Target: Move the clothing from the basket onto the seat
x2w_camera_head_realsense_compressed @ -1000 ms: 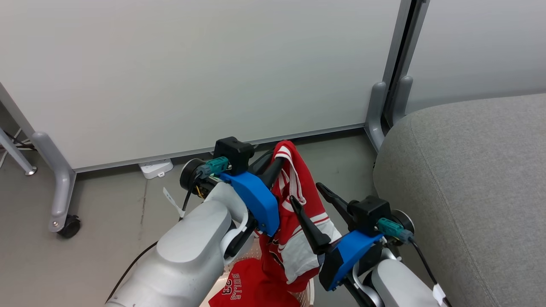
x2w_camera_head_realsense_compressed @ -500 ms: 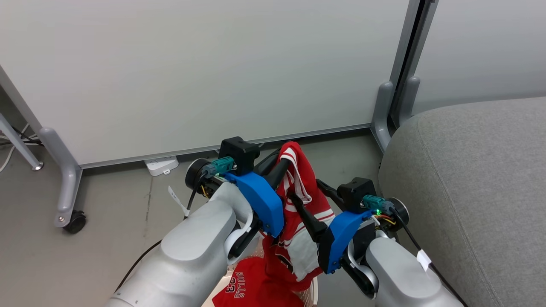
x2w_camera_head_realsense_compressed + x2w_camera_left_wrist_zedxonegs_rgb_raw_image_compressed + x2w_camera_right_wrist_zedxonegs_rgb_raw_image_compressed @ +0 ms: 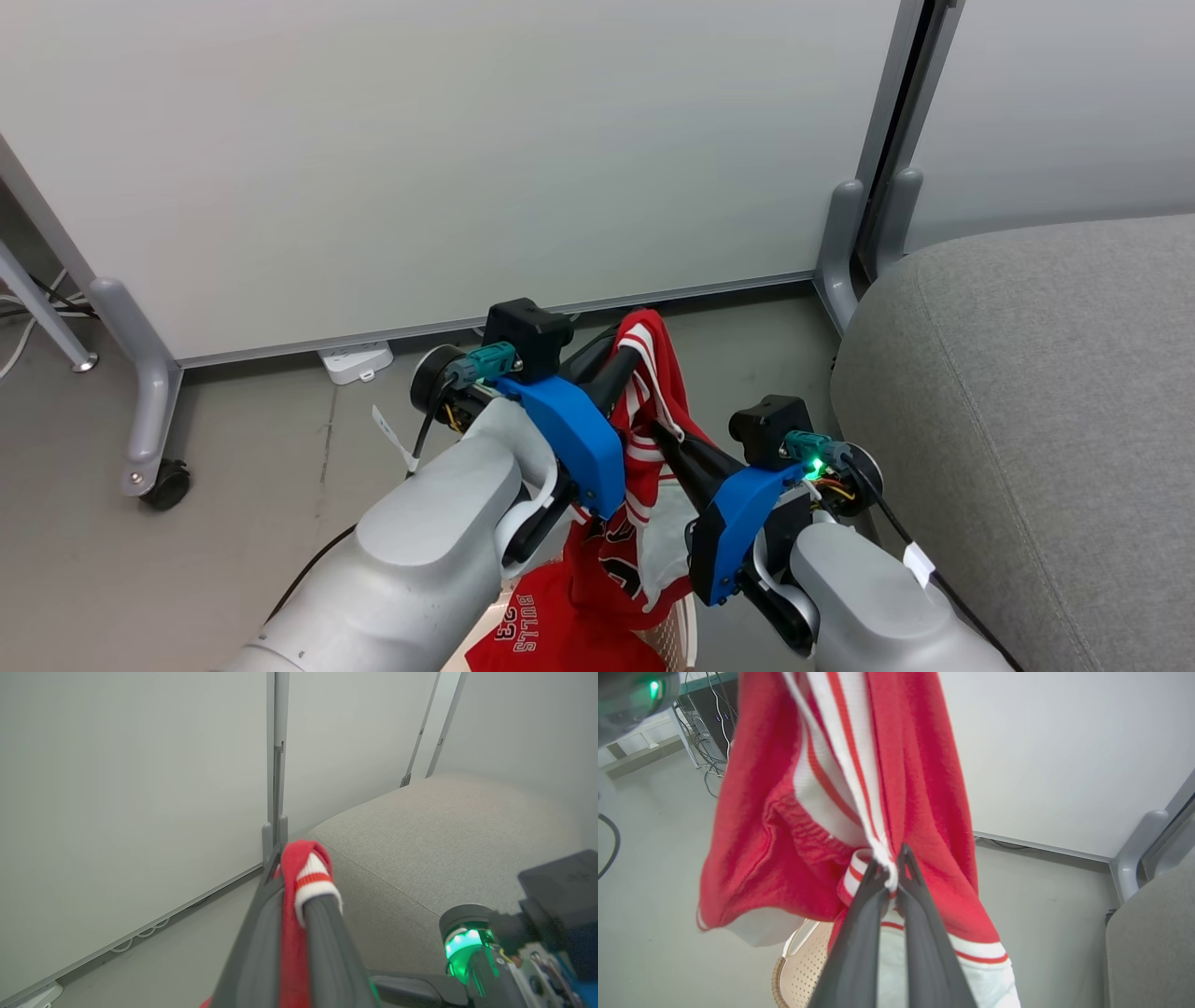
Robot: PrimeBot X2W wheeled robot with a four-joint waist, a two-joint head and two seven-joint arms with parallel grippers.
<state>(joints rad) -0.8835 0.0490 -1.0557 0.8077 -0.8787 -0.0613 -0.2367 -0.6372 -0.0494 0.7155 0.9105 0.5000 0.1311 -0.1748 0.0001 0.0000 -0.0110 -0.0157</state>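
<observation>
Smooth pale partition panels (image 3: 467, 159) and a matte grey floor (image 3: 261, 467) are seen behind. The right of the head frame is taken by the rounded, coarse-woven grey seat (image 3: 1027, 392). The soft red clothing (image 3: 642, 392), white-striped, is held hanging at centre above the perforated cream basket (image 3: 803, 963). Its top fold is pinched by the left tool (image 3: 618, 355) and a lower striped edge by the right tool (image 3: 891, 870).

Office or lab, prob. not a home: pale partition panels (image 3: 467, 168) on grey metal legs w/ a castor (image 3: 168, 485), bare grey floor (image 3: 233, 523), small white box (image 3: 353, 362) at the panel's foot, tangled cables (image 3: 711, 765), plain grey seat (image 3: 1027, 392).
</observation>
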